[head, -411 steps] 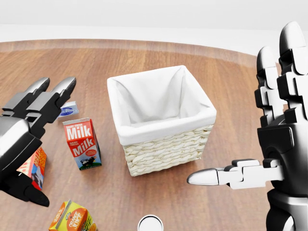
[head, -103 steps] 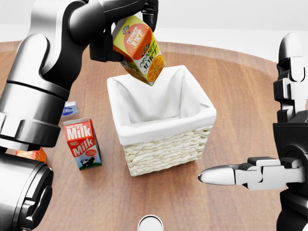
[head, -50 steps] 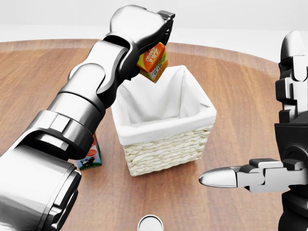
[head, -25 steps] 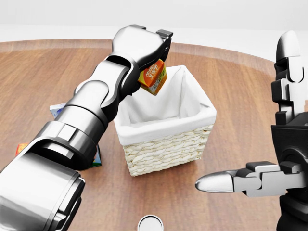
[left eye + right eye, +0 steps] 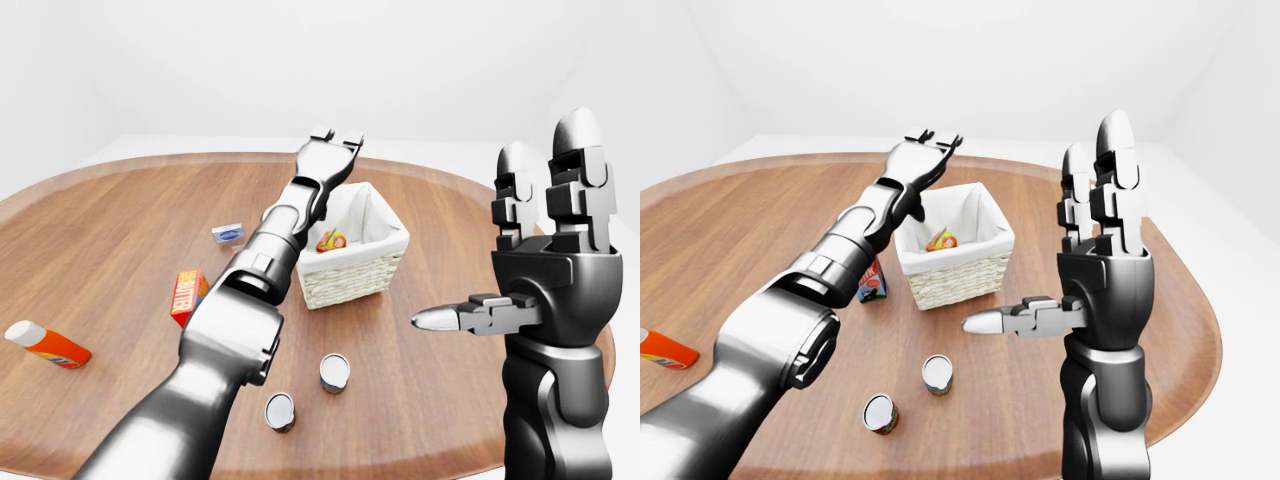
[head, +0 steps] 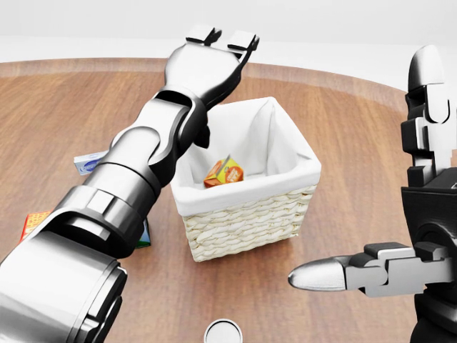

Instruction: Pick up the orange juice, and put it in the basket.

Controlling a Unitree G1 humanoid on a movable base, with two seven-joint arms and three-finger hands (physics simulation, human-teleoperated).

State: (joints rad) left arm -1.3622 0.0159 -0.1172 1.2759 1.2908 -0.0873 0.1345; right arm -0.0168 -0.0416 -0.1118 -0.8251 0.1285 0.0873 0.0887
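Bench (image 5: 120,220), round, wooden. Basket (image 6: 246,214) at middle, white-lined. Left hand (image 6: 214,43) stretched above its far rim, fingers spread, empty. Right hand (image 6: 421,236) raised at right, fingers straight, thumb out, empty. Juice (image 6: 223,172) tilted inside basket, on the lining. Two cans (image 5: 334,372) nearer.

Glossy silver arms; black-jointed fingers (image 6: 427,107)

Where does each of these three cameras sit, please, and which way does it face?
Head view: on the head, looking down at the basket holding the juice; left robot hand open above it.
Left-eye view: head's left, wider; table, both arms.
Right-eye view: head's right; right robot hand open, raised.
Both eye views share the cans.
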